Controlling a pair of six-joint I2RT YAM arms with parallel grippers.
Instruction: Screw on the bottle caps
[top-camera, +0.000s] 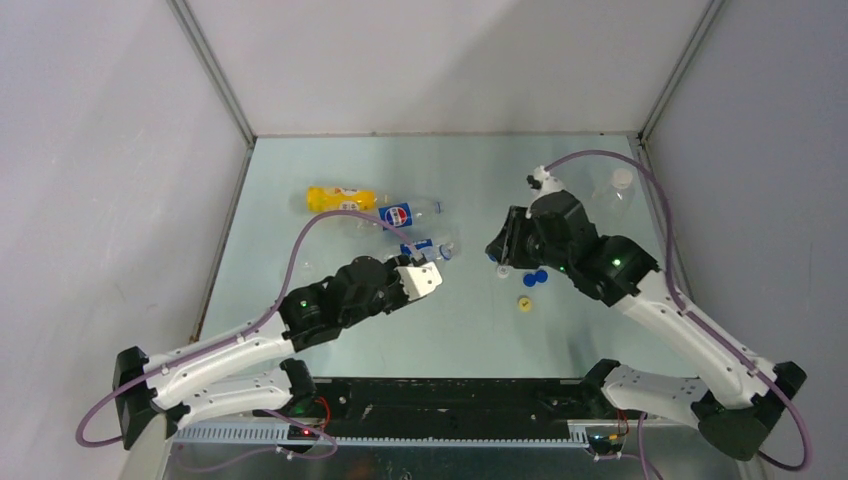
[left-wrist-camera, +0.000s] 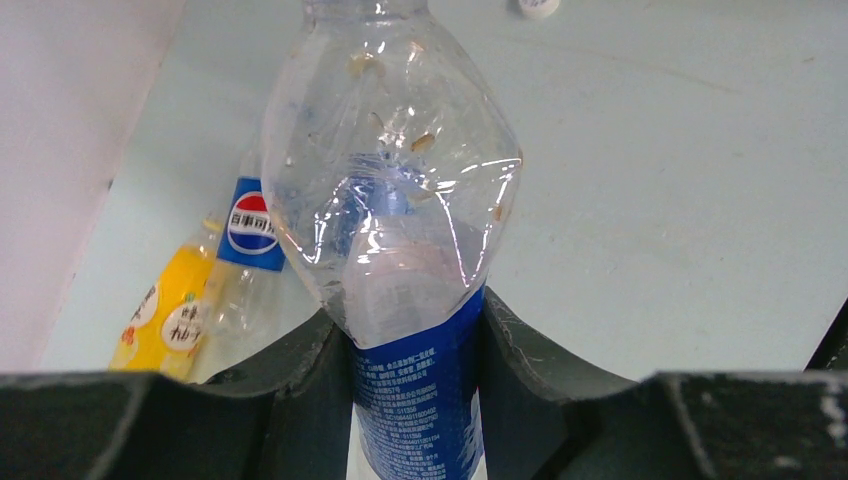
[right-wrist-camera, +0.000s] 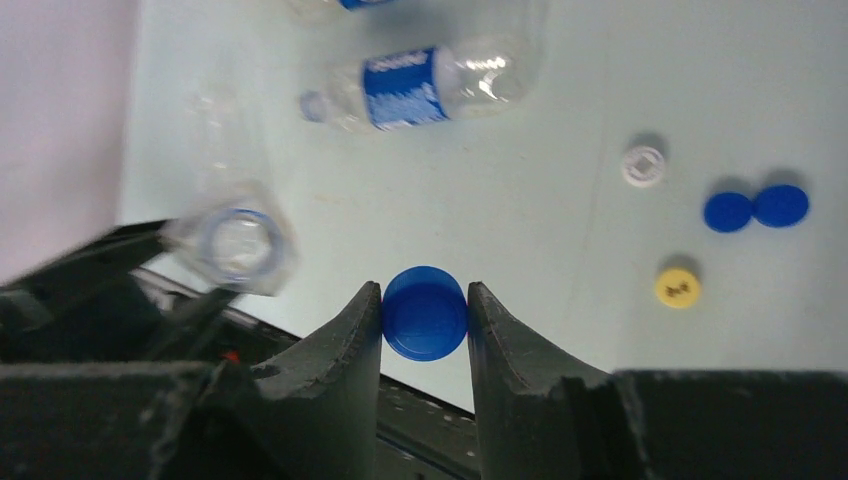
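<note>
My left gripper (left-wrist-camera: 408, 315) is shut on the blue-labelled waist of a clear bottle (left-wrist-camera: 395, 170), which points away from it. In the right wrist view the bottle's open mouth (right-wrist-camera: 237, 245) is left of and level with my right gripper (right-wrist-camera: 424, 295). That gripper is shut on a blue cap (right-wrist-camera: 425, 315), held apart from the mouth. From above, the left gripper (top-camera: 432, 275) and the right gripper (top-camera: 497, 257) face each other at mid-table. Loose on the table lie a white cap (right-wrist-camera: 642, 166), two blue caps (right-wrist-camera: 727, 211) and a yellow cap (right-wrist-camera: 677, 288).
A yellow-orange bottle (top-camera: 340, 198) and a Pepsi-labelled clear bottle (top-camera: 405, 213) lie at the back left. Another blue-labelled clear bottle (right-wrist-camera: 430, 85) lies uncapped near them. A clear bottle with a white cap (top-camera: 615, 190) stands at the back right by the wall.
</note>
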